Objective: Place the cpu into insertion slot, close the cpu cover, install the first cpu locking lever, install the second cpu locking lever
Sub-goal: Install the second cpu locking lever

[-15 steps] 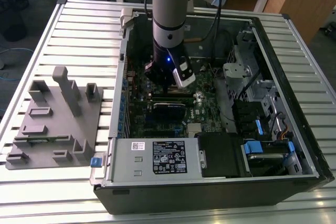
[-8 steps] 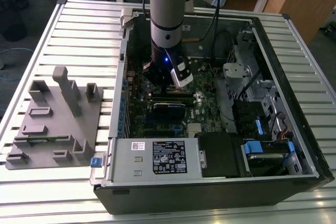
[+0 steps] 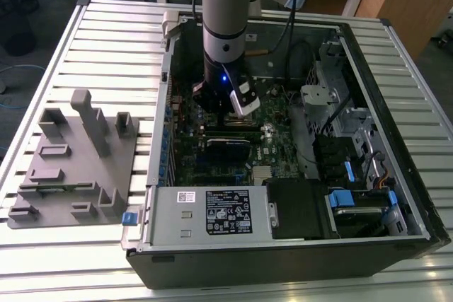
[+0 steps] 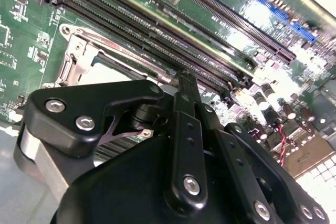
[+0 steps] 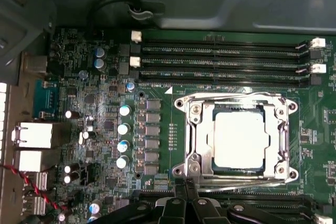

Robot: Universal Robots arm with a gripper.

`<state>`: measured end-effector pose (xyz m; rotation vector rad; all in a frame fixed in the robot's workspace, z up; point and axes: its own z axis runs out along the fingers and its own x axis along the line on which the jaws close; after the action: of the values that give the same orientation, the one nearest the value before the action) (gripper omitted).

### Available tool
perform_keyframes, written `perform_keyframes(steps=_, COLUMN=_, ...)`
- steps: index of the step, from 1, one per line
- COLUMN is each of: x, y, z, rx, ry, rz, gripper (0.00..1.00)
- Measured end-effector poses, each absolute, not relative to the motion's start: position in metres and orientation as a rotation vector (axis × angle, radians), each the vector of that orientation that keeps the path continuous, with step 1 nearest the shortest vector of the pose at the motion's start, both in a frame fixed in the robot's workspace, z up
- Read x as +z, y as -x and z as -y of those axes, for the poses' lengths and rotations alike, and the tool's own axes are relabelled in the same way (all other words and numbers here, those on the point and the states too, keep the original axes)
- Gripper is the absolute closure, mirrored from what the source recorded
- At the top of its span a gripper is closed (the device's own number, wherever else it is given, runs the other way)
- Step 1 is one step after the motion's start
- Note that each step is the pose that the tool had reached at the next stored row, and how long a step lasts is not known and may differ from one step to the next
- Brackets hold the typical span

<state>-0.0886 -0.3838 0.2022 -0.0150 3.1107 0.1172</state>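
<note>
Black gripper (image 5: 184,190) beside square metal cpu cover (image 5: 237,139).

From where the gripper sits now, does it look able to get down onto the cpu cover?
Probably yes. In the first wrist view the cpu cover lies flat over the cpu, with open board around it and nothing above it. The gripper sits just beside its edge.
</note>
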Motion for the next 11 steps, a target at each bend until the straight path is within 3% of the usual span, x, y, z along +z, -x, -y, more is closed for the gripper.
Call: perform_keyframes(steps=11, x=0.2020, y=0.0886, z=0.3829, rx=0.138, ry=0.015, rz=-3.112, gripper=0.89)
